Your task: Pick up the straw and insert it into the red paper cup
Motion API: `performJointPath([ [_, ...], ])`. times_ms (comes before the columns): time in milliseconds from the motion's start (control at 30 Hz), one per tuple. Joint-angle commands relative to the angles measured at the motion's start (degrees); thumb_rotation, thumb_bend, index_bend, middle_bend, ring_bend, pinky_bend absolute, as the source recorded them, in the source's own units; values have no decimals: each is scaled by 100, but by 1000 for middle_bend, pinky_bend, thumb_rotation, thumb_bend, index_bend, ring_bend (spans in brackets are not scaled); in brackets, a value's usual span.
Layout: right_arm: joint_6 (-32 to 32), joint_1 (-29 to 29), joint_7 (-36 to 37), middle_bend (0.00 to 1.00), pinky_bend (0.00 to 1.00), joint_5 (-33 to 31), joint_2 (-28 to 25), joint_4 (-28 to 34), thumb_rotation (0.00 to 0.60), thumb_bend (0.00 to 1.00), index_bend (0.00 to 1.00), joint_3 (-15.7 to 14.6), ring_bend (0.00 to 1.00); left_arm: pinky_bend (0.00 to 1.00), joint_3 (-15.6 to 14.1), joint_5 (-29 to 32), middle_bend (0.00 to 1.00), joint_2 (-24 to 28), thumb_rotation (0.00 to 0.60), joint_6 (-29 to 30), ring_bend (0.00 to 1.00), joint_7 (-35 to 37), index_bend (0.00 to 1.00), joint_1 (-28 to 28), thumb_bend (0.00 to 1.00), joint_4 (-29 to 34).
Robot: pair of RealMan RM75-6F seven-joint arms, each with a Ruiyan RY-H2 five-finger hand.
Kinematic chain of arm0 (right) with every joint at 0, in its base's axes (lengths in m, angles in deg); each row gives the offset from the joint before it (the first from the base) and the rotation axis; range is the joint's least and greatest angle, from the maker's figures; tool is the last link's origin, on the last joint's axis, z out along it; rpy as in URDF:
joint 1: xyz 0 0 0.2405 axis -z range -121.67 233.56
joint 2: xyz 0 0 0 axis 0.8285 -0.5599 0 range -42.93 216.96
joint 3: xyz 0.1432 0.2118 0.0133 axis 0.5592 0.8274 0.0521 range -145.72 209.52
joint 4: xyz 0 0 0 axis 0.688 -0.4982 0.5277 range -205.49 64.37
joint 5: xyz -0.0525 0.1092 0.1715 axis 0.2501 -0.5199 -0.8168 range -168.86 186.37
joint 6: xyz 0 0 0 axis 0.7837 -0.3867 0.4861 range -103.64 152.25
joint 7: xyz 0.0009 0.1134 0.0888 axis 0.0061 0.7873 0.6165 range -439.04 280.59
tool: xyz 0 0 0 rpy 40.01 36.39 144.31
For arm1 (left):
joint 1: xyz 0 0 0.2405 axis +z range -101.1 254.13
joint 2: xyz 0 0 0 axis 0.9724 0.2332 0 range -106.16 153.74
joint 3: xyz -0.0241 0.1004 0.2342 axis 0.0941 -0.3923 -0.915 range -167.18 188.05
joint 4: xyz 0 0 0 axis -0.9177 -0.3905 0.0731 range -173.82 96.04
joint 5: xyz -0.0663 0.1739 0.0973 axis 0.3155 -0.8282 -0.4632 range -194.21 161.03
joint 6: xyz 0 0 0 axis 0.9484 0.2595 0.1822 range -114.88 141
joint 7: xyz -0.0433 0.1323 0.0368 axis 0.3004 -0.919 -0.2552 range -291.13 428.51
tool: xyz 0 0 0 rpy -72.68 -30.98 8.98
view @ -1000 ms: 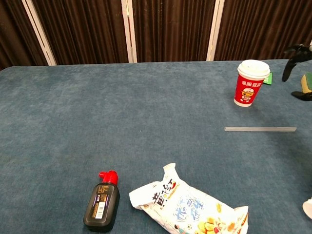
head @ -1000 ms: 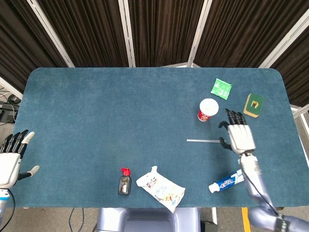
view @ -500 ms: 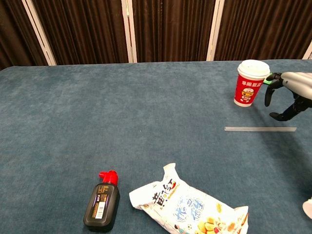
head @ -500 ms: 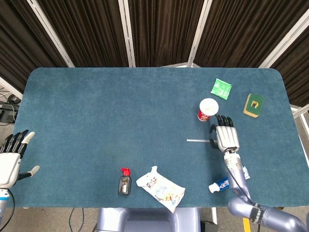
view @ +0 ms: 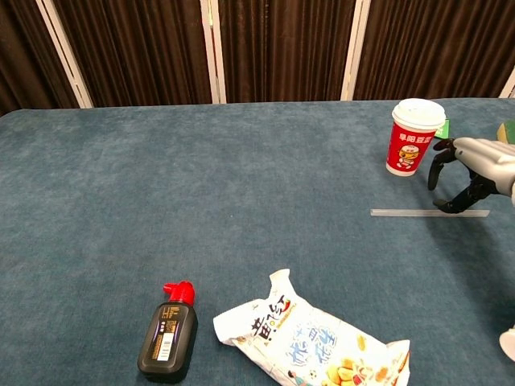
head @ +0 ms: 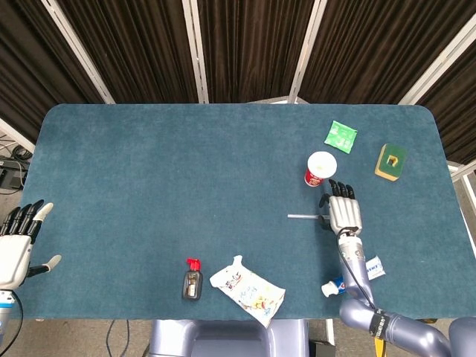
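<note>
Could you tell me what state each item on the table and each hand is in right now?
straw: lying flat on the table, not lifted.
red paper cup: upright, white lid on.
right hand: over the straw, fingers apart, holding nothing.
left hand: open, off the table edge.
ink bottle: lying down, red cap on.
snack bag: lying flat.

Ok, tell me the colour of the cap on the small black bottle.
Red. The bottle has a red cap, clearest in the chest view.
</note>
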Motion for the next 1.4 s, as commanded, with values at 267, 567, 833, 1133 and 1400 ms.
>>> performJointPath([
  [267,52,-54,40,61,0,-98,159,-236,600,347,475,19,0,0,-1,9,0,11,600,-17,0,28,23,-4,176,1],
  [567,100,-49,-30,61,0,-162,184,-210,600,341,475,-52,0,0,1,12,0,6,600,-5,0,18,23,3,176,-3],
  [833,58,-38,-43,61,0,-143,197,-146,600,335,474,-86,0,0,8,21,0,-2,600,1,0,0,23,3,176,-6],
  [1133,129,-64,-1,61,0,-240,296,-343,600,343,475,-48,0,0,8,28,0,-5,600,2,0,-7,23,6,175,-8],
  [1400,191,-88,32,64,0,-265,373,-458,600,363,481,-46,0,0,9,25,0,-6,600,12,0,-5,23,10,176,-11],
])
